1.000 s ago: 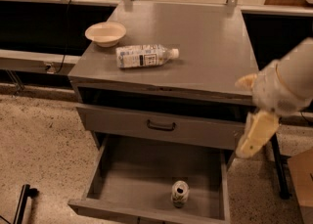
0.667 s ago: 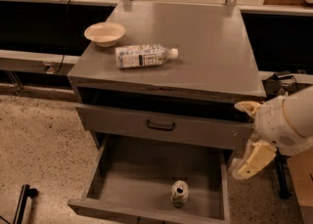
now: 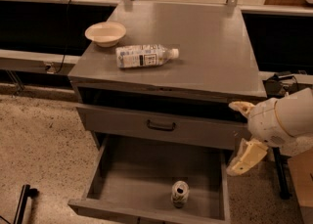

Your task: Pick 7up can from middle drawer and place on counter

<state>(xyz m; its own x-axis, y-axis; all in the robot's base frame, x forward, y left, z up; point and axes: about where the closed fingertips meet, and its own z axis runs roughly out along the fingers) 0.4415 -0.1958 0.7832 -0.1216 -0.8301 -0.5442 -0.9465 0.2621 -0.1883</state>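
Observation:
The 7up can (image 3: pixel 179 193) stands upright near the front of the open middle drawer (image 3: pixel 142 169), a little right of its middle, with its shiny top showing. The counter (image 3: pixel 210 47) is the flat grey top of the cabinet above. My gripper (image 3: pixel 243 132) hangs at the cabinet's right front corner, above and to the right of the can and well apart from it. Its two cream fingers (image 3: pixel 248 156) are spread apart and hold nothing.
A clear plastic bottle (image 3: pixel 144 56) with a white label lies on its side on the counter's left part, beside a shallow cream bowl (image 3: pixel 105 33). A shut drawer front with a dark handle (image 3: pixel 161 126) sits above the open drawer. A dark stand (image 3: pixel 281 174) is at the right.
My arm and gripper have moved down along the cabinet's right side, from counter height to the level of the shut drawer front. The can, bottle and bowl have not moved.

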